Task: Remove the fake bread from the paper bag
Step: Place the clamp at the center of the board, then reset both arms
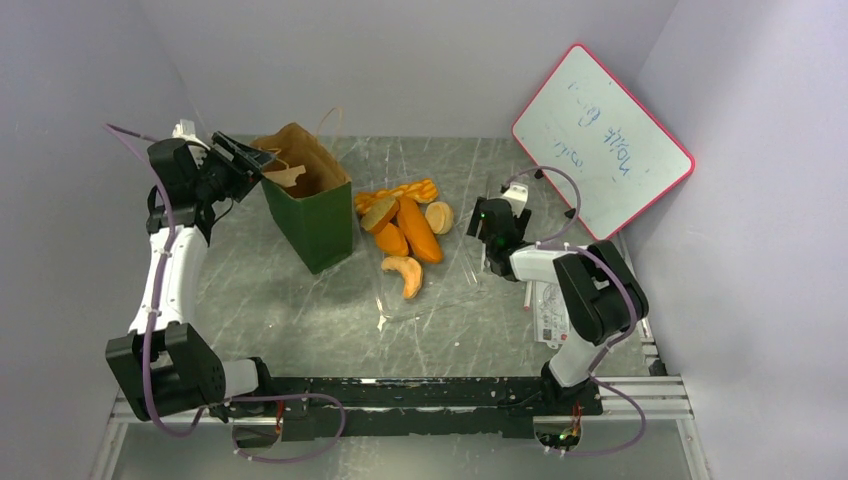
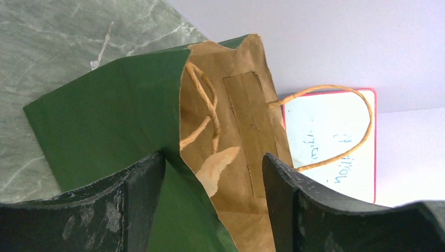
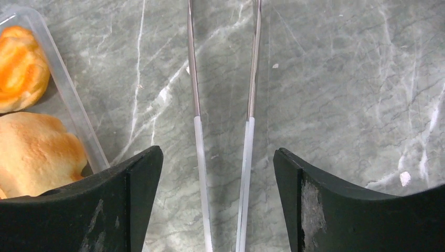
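wide open, the left gripper [image 2: 212,205] straddles the 9 o'clock rim of the paper bag [image 1: 315,215], likely to steady it, the fake bread [image 1: 405,235] lying at its 3 o'clock, the right gripper [image 3: 218,199] gaping empty over the tongs [image 3: 197,131].

1. Your top external camera looks down from above and behind the arm bases [image 1: 245,380], over the whole table [image 1: 300,320].
2. Your left wrist camera sits close at the mouth of the paper bag [image 2: 105,121], facing the whiteboard [image 2: 325,142]; the top view shares both.
3. Your right wrist camera looks down close over the tongs [image 3: 198,136]; the fake bread [image 3: 36,152] at its edge is shared too.
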